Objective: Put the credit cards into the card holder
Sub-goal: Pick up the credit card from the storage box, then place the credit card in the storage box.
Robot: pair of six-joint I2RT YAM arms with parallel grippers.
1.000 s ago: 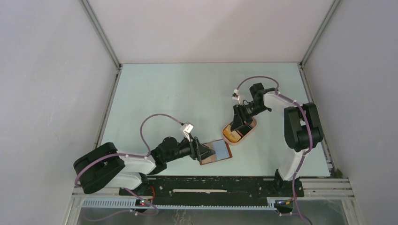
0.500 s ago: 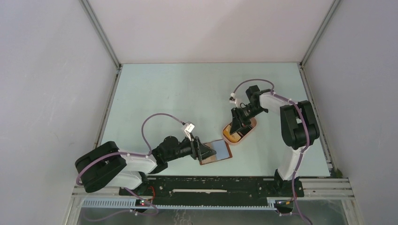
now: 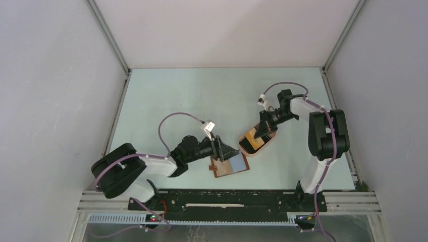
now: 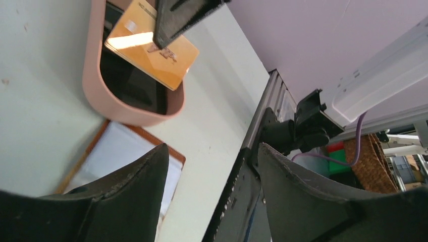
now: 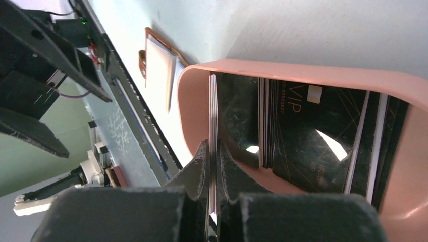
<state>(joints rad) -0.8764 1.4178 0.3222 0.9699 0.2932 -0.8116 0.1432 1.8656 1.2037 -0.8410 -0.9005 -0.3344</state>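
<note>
The card holder (image 3: 220,169) lies open near the table's front edge, with a light blue card (image 3: 235,162) on its right half. It also shows in the left wrist view as the card holder (image 4: 173,155) and in the right wrist view as the card holder (image 5: 146,48). My left gripper (image 3: 225,151) hangs open just above its far edge, nothing between its fingers (image 4: 144,174). My right gripper (image 5: 213,147) is shut on a yellow-orange card (image 4: 151,48), seen edge-on (image 5: 213,106), tilted over the pink tray (image 3: 266,143). Black credit cards (image 5: 303,146) stand in the tray.
The pink oval tray (image 5: 303,75) sits right of the holder, a short gap between them. The black base rail (image 3: 227,199) runs along the near table edge. White walls enclose the table on three sides.
My right gripper has shut on the yellow-orange card and tipped it up in the tray. My left gripper has moved from over the holder up and toward the tray, still open.
</note>
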